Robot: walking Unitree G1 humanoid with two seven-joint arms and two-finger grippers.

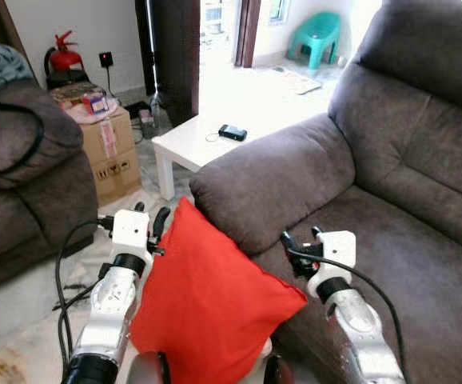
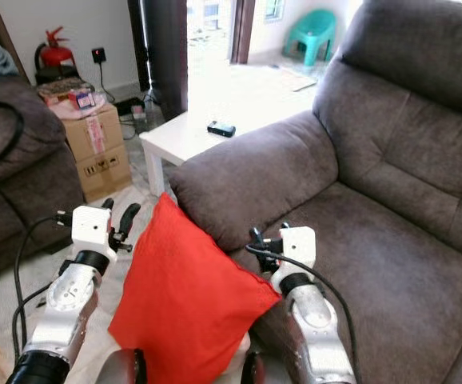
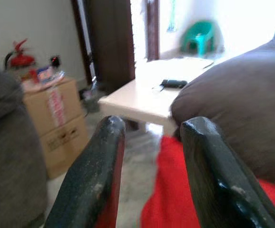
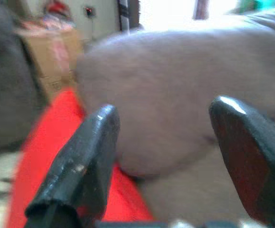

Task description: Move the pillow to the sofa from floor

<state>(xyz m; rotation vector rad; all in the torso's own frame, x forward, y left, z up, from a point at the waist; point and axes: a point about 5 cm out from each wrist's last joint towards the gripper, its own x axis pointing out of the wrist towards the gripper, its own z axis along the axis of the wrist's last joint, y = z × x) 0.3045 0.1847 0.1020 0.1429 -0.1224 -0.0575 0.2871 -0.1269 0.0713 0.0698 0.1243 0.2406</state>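
**Clerk:** Though it stands on one corner rather than lying flat, item one is the red pillow (image 1: 211, 308), square, cloth-covered, propped between the robot's two arms and leaning against the outer face of the grey sofa (image 1: 407, 200) armrest. Its upper corner reaches about the armrest's underside; its right corner pokes toward the seat edge. Whether its lowest corner touches the floor cannot be told.

**Assessor:** Handling?

**Clerk:** Judged light, soft and yielding; the cover looks matte woven, so not slippery, and nothing fragile about it. It will buckle if pinched at a corner and sag if gripped from one side only.

**Assessor:** Where to take hold?

**Clerk:** Best squeezed at mid-height on its two opposite edges, one pincer each side, or pinched through a thick fold near the middle.

**Assessor:** Pincers?

**Clerk:** Left pincer (image 1: 151, 220), just beside the pillow's upper left edge, fingers parted with a moderate gap, nothing between them. Right pincer (image 2: 267, 238), near the pillow's right corner and close against the armrest, spread wide, also empty.

**Assessor:** Surroundings?

**Clerk:** White table (image 1: 195, 144) beyond the armrest with a dark small device (image 1: 232, 132) on it; cardboard box (image 1: 111, 152); red fire extinguisher (image 1: 63, 56); second sofa (image 1: 23, 184) at left; turquoise chair (image 1: 319, 36) in the distance.
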